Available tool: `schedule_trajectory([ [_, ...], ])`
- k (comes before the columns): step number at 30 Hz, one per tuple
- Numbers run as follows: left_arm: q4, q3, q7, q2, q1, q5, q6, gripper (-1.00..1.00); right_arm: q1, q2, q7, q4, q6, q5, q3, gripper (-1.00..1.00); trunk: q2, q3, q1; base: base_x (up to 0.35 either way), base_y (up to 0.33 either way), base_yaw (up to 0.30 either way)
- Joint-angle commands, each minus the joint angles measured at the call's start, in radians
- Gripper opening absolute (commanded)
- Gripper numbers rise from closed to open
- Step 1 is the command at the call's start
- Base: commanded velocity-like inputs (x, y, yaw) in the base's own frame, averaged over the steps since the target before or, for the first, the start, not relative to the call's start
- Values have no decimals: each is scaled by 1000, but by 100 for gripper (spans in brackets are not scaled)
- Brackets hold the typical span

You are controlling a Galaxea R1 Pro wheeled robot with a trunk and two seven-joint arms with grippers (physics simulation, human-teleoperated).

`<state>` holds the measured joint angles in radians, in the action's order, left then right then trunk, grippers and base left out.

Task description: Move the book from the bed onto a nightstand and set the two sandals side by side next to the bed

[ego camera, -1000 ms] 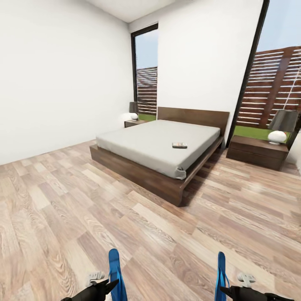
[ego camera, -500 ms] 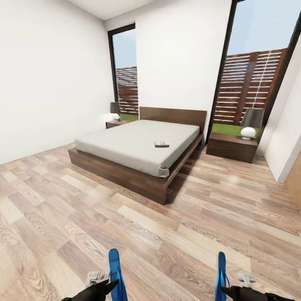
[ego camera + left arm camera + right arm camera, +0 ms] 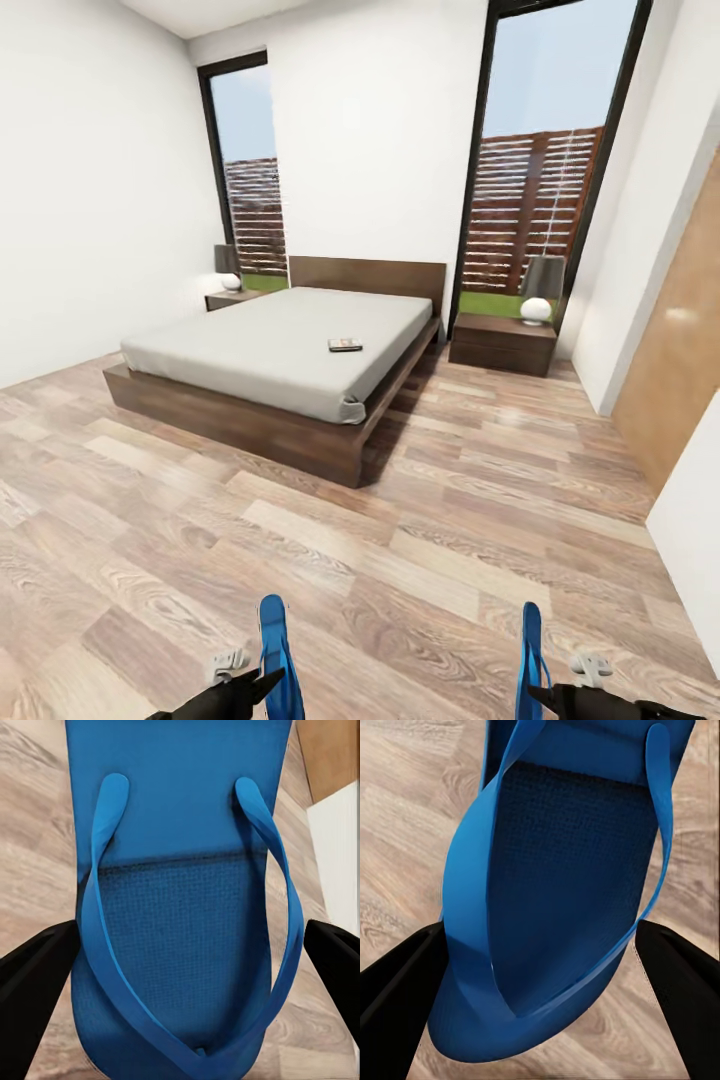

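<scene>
Each end effector is clamped on a blue sandal. In the head view the left end effector [image 3: 262,685] holds the left sandal [image 3: 275,650] at about 7 o'clock, and the right end effector [image 3: 535,692] holds the right sandal [image 3: 530,655] at about 5 o'clock, both soles standing on edge above the wood floor [image 3: 420,540]. In the wrist views the dark fingers [image 3: 34,982] press against the sides of each sole.

The bed [image 3: 270,350] lies well ahead, toward 11 o'clock, with the book [image 3: 345,345] resting on the mattress near its right edge. One nightstand [image 3: 503,342] stands just beside the bed at 1 o'clock, carrying a lamp [image 3: 540,290]; another nightstand [image 3: 228,297] sits at the far side, near 11 o'clock.

The step in hand looks like carrying the sandals toward the bed. Next, the robot likely needs to drive closer to the bed's side, lower both sandals flat onto the floor, parallel and close together, then release.
</scene>
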<state>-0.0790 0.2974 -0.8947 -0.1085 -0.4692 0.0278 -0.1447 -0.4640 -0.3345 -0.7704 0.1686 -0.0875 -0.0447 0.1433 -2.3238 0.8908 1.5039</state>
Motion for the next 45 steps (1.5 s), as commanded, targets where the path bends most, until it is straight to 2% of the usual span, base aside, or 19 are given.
schedule_trajectory([
  [1,1,-1,-3,0,0,3,-4,-100,-1,0,-4,0,-9,-6,6,-100,0,1,0,0,0,-284],
  [45,1,-1,-3,0,-1,3,-4,-100,-1,0,-1,0,-9,-5,6,-100,0,1,0,0,0,-284],
])
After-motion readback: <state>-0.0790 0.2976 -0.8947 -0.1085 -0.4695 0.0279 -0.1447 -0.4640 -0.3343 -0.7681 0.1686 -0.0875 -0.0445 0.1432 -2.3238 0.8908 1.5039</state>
